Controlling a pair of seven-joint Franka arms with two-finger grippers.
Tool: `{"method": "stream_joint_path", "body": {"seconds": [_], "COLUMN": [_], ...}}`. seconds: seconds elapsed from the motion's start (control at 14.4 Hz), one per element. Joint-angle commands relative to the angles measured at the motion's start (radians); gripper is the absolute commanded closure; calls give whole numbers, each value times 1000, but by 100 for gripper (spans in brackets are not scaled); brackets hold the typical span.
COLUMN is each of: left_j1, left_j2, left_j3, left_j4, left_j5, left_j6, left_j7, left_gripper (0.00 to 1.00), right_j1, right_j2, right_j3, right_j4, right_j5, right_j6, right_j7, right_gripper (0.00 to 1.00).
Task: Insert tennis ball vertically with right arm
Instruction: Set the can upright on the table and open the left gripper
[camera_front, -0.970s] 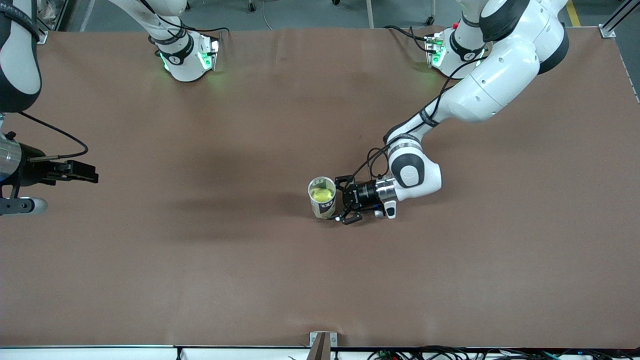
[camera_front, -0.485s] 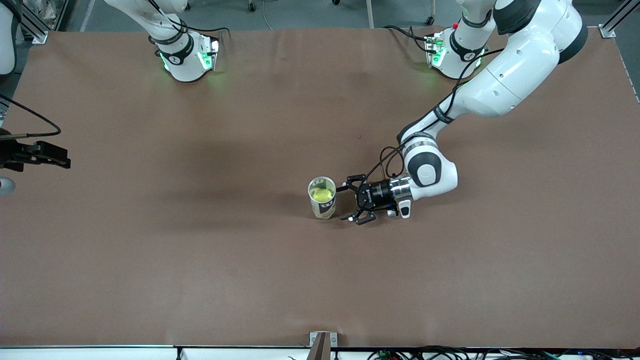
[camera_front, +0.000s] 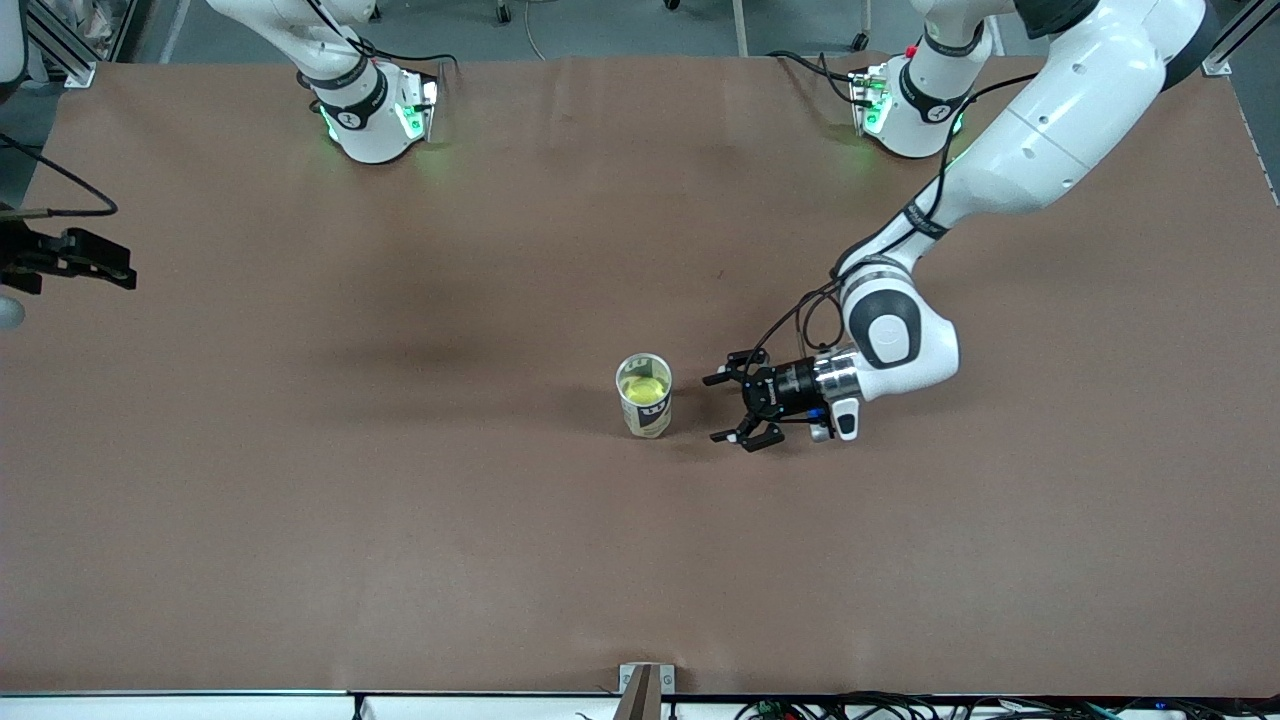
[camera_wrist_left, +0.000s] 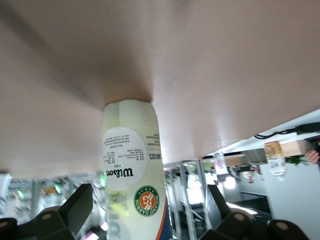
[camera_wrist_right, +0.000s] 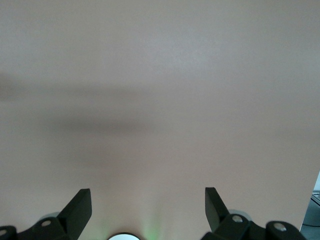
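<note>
A clear Wilson tennis-ball can (camera_front: 648, 412) stands upright near the table's middle. A yellow tennis ball (camera_front: 643, 383) sits inside it, seen through the open top. My left gripper (camera_front: 720, 408) is open and low over the table, beside the can toward the left arm's end, a short gap away and not touching it. In the left wrist view the can (camera_wrist_left: 131, 170) stands between the spread fingers (camera_wrist_left: 75, 210) of the left gripper (camera_wrist_left: 147, 200). My right gripper (camera_front: 115, 265) is open and empty over the table's edge at the right arm's end; the right gripper (camera_wrist_right: 147, 200) sees only bare table.
The brown table (camera_front: 400, 520) carries nothing else. The two arm bases (camera_front: 375, 115) (camera_front: 905, 105) with green lights stand along the edge farthest from the front camera. A small bracket (camera_front: 640, 688) sits at the nearest edge.
My left gripper, open throughout, has backed away from the can toward the left arm's end. My right gripper has moved toward the right arm's end of the table and farther from the front camera.
</note>
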Motion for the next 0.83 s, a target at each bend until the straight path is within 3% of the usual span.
{"method": "stream_joint_path", "body": {"seconds": [0.0, 0.42, 0.76], "left_j1": [56, 164, 276], "left_j2": [-98, -197, -294], "left_j3": [1, 25, 25], "left_j4": [-66, -67, -36], "left_j5": [159, 638, 1078], "left_j6": [-12, -14, -129], "left_j7": [0, -47, -58], "left_gripper": [0, 0, 0], "right_j1": [35, 82, 90], "right_j2": [-82, -159, -191], "right_j3": [-53, -82, -105], "right_j4": [-102, -159, -173], "right_j5": [19, 19, 20], "right_j6": [19, 26, 23], "right_j7": [-31, -30, -30], "right_gripper": [0, 0, 0]}}
